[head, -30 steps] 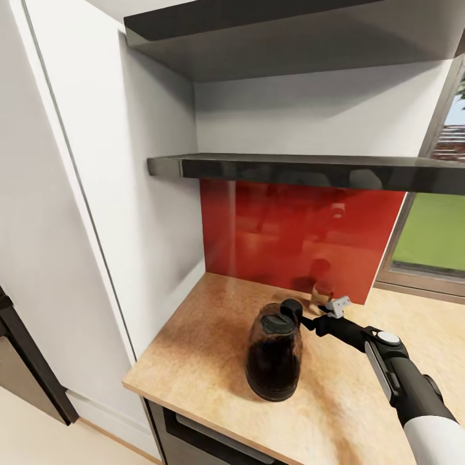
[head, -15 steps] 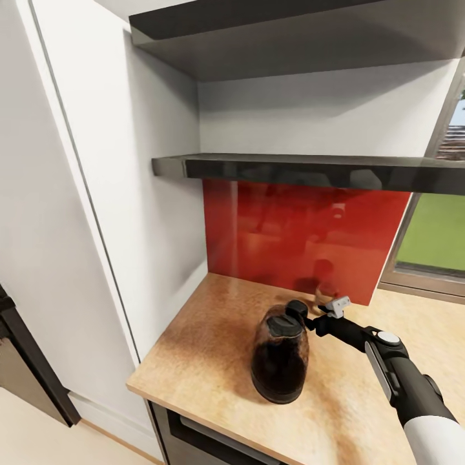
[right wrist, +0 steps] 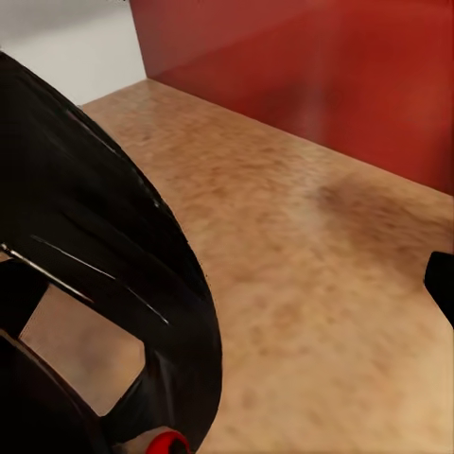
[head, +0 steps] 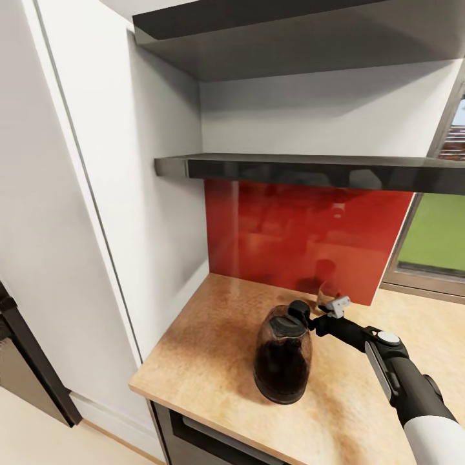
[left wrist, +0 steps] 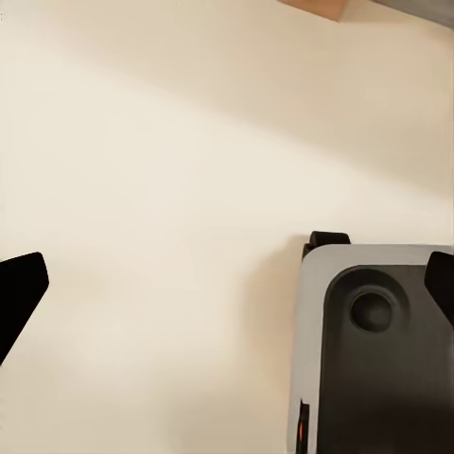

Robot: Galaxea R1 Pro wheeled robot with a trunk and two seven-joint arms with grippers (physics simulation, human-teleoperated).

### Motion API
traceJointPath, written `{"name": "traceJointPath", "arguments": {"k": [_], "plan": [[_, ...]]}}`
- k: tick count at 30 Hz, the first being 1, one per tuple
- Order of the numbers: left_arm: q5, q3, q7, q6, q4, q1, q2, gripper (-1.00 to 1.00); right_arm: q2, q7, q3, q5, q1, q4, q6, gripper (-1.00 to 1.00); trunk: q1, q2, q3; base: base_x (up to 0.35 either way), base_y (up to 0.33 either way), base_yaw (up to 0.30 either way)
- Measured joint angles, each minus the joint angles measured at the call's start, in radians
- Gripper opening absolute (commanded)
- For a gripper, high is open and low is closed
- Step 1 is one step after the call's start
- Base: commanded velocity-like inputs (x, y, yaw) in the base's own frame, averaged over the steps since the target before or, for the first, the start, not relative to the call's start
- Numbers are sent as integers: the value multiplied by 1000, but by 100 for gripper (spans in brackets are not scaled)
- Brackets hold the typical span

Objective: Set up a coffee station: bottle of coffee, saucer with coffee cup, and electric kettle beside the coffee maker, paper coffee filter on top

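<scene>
Biggest first: the countertop [head: 213, 349] runs under the red backsplash [head: 303, 239], with the dark shelf [head: 310, 169] above it. That stretch of shelf is bare from here. To the right, a window [head: 436, 236] with green outside.

The kettle [head: 283, 355] sits upright on the counter, near the front edge and well out from the backsplash. My right gripper [head: 309, 321] is at its handle up by the lid. In the right wrist view the black handle loop [right wrist: 113, 284] sits right against the lens with wood and red panel behind. I can't make out the finger gap in either picture, so whether it's clamped on the handle or just around it I can't tell.

Left gripper [left wrist: 227, 274]: fingertips sit at opposite edges of the left wrist view, so wide apart, holding nothing, over pale floor and the grey robot base [left wrist: 378, 350].

Versus the earlier frames: the whole scene has slid right in the head view – shelf corner, wall edge and backsplash all shift by about the same amount as the kettle. So that's the camera moving. The arm holds the same spot in frame, so kettle and gripper have closed up slightly, contact point about the same.

My read: kettle step in progress, kettle on the counter but the coffee maker isn't near it here, so placement next to it isn't confirmed.
</scene>
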Motion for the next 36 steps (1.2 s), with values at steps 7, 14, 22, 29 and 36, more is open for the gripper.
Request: {"name": "traceJointPath", "arguments": {"k": [7,14,22,29,36], "plan": [[0,1,0,0,0,0,0,100,0,0,0,0,0,0,0,100,0,0,0,0,25,0],[0,0,0,0,0,0,-1,100,0,0,0,0,0,0,0,100,0,0,0,0,1,0],[0,0,0,0,0,0,0,100,0,0,0,1,0,0,-4,-100,0,0,0,0,0,0],[0,1,0,0,1,0,1,100,0,0,-1,-3,0,-1,-3,-100,0,0,0,0,0,0],[0,1,1,0,2,0,2,100,0,0,0,-3,0,-1,-3,-100,0,0,0,0,0,0]]}}
